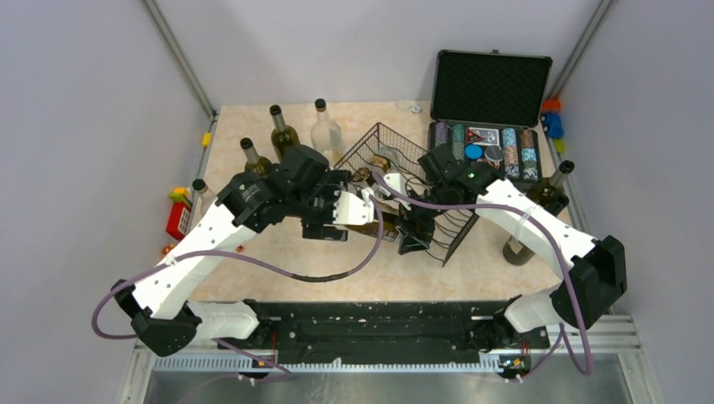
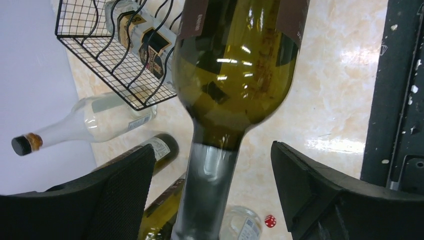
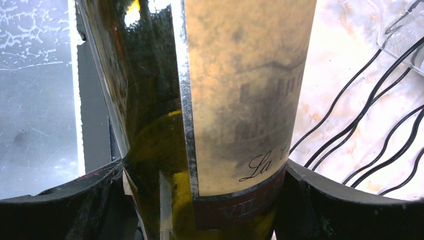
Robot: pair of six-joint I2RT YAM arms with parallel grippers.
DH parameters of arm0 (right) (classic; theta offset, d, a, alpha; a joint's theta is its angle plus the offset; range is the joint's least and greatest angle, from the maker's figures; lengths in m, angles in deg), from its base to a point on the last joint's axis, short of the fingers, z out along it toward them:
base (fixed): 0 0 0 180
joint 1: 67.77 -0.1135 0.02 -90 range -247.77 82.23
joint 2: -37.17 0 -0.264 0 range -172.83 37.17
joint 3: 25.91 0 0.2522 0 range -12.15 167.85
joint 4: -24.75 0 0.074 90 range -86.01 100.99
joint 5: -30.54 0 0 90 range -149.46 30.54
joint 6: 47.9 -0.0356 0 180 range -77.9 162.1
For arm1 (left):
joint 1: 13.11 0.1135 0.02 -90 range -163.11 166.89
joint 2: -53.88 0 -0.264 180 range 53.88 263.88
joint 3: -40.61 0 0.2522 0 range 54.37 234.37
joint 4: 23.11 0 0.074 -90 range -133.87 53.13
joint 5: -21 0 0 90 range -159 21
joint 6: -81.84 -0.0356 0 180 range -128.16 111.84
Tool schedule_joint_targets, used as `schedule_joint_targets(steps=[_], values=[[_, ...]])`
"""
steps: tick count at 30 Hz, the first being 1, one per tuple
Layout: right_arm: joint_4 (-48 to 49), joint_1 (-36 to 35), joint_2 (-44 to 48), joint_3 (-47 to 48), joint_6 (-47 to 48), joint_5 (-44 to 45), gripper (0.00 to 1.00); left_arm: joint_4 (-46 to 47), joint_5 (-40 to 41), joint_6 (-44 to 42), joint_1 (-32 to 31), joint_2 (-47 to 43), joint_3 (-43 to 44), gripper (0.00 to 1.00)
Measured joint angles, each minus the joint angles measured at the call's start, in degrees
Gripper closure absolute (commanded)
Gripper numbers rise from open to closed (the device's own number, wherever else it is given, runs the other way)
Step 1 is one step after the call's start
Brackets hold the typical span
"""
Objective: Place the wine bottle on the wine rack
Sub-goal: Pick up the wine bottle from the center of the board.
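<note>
Gripping the wine bottle (image 3: 240, 100) by its body in my right end effector (image 3: 205, 187), left end effector (image 2: 212, 155) wide open around its neck, I have it beside the wine rack (image 2: 115, 67), not yet cradled.

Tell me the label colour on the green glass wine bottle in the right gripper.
Faded tan paper label, dark script; right wrist view.

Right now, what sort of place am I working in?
Most likely a lab test booth, not a cellar: plain grey walls on metal frame posts close round a small tabletop, and the props are mixed: wine rack, poker-chip case, plastic toys at the edges.
</note>
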Motion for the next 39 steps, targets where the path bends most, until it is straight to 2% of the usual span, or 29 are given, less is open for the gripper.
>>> schedule_joint_targets(steps=[9,25,33,39], values=[[0.3,0.0,0.0,-0.3,0.0,-0.3,1.0,0.5,7.2,-3.2,-5.4,3.0,-3.0,0.17],[0.3,0.0,0.1,-1.8,0.4,-0.1,1.0,2.3,14.0,-4.6,-5.9,3.3,-5.9,0.3],[0.2,0.3,0.1,-1.8,0.3,0.0,1.0,3.7,14.4,-4.9,-6.2,3.3,-6.2,0.53],[-0.2,0.2,0.1,-1.8,1.9,0.8,1.0,2.8,14.0,-6.8,-6.6,3.7,-6.6,0.94]])
